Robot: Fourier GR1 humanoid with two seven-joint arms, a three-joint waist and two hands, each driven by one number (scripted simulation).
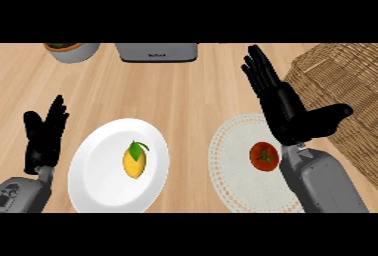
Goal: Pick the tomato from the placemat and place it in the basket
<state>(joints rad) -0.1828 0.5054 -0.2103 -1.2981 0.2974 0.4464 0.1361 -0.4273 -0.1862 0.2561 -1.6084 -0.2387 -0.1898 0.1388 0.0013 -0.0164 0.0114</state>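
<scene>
- The tomato (263, 155) sits on the round white placemat (232, 165), near the right side of the counter (177, 90). It has not been picked up yet.
- The right hand (284, 110) is open, with its fingers straight and its thumb sticking out. It hangs just beside the tomato, over the right part of the placemat, and holds nothing.
- The left hand (43, 137) rests open near the left edge of the counter, fingers up.
- The basket (339, 75) stands at the far right corner of the counter. The part that shows has no tomato in it.
- So the job looks like it is only starting. The hand has yet to close on the tomato, lift it, carry it to the basket and let go.
- The counter is light wood.
- A white plate (100, 170) lies left of the placemat, with a yellow fruit (134, 161) with a green leaf on it.
- At the far edge are a grey pot (74, 51) with green in it and a grey box (156, 51).
</scene>
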